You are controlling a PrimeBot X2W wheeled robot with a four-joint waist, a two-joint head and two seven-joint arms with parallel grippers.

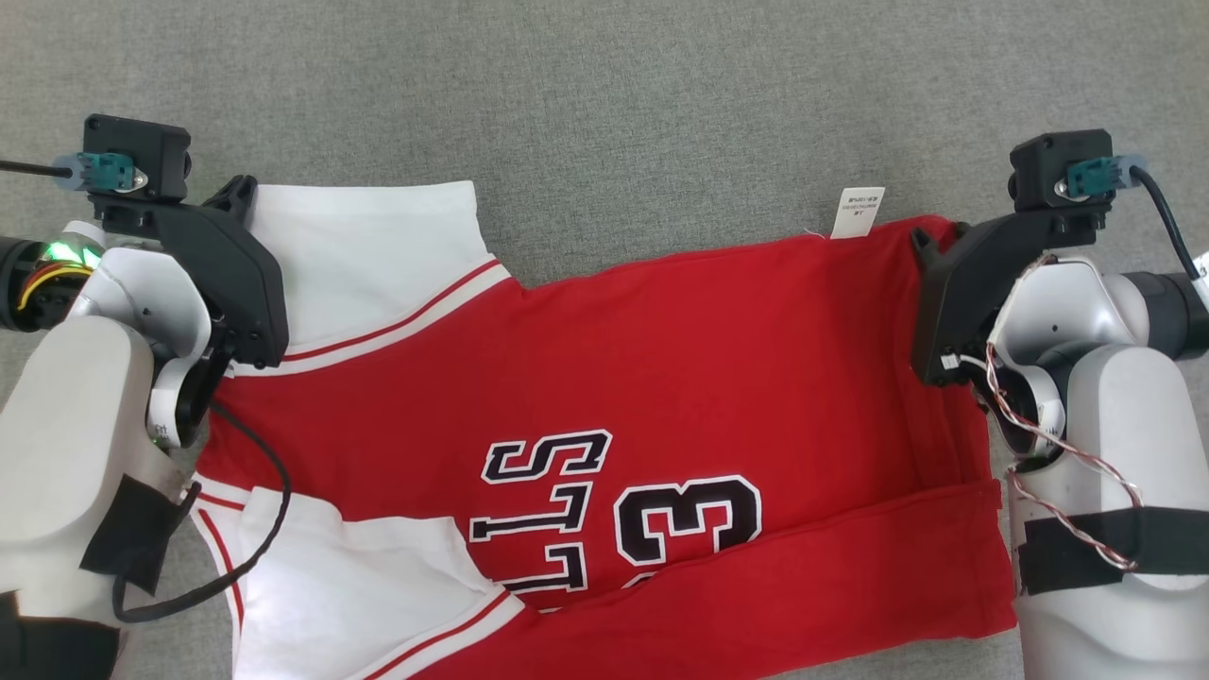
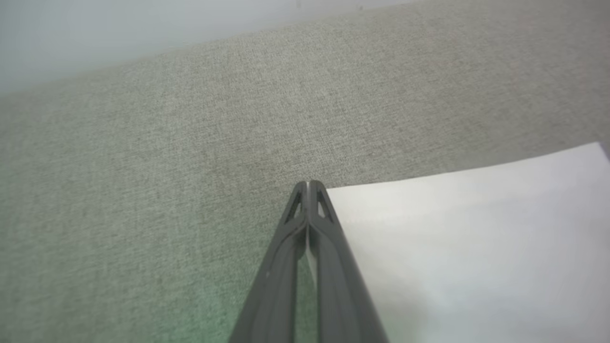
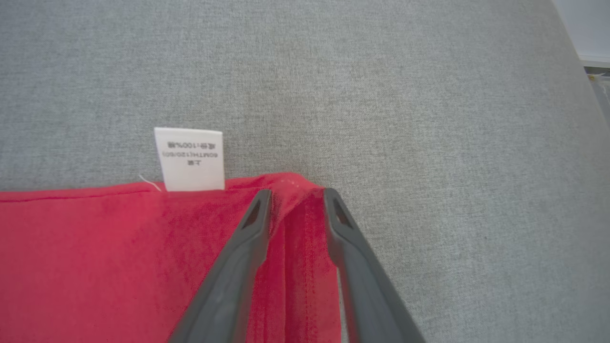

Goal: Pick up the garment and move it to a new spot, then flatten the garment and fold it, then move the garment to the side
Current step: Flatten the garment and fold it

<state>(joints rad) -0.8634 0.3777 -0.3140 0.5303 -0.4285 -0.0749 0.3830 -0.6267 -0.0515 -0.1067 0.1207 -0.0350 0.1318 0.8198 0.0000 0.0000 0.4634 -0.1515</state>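
The garment, a red jersey with white sleeves, lay spread on the grey cloth surface, its care label poking out past one red edge. The right gripper sat just beside the label at the red hem corner, fingers parted and straddling a raised fold, not pinching it. The left gripper was well apart from the label, at the corner of the white sleeve, clenched with a sliver of white cloth between its fingers.

The garment is smooth, matt cloth. Beneath it lies coarse grey woven fabric, matt too. The label at the garment's edge looks thin and papery.
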